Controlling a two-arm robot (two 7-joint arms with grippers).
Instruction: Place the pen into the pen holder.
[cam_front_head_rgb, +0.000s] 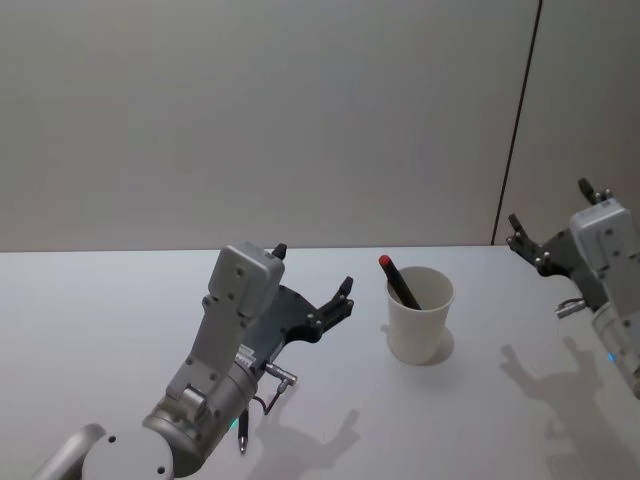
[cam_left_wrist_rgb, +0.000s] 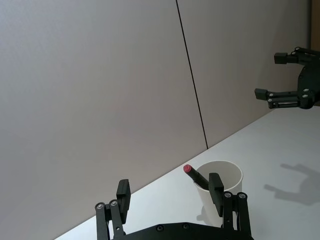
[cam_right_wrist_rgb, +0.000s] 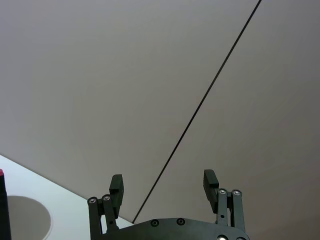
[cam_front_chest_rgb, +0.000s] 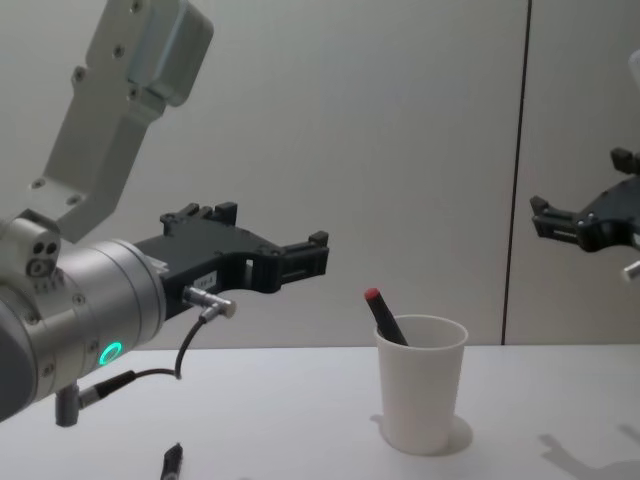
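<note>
Pen (cam_front_head_rgb: 402, 284) stands in cup (cam_front_head_rgb: 420, 325), placement judged done; left pincer (cam_front_head_rgb: 313, 268) just left of it and parked right pincer (cam_front_head_rgb: 549, 203) both apart, empty; withdrawal next.

No readable text or numbers, small white label (cam_front_chest_rgb: 205, 281) on the left hand (cam_front_head_rgb: 313, 267), too small to read

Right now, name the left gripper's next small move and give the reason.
Probably pull the left gripper back, away from the white paper cup. The black pen with the red cap already stands leaning inside the cup, and the left gripper is open and empty beside it. The right gripper hangs open off to the right.
</note>
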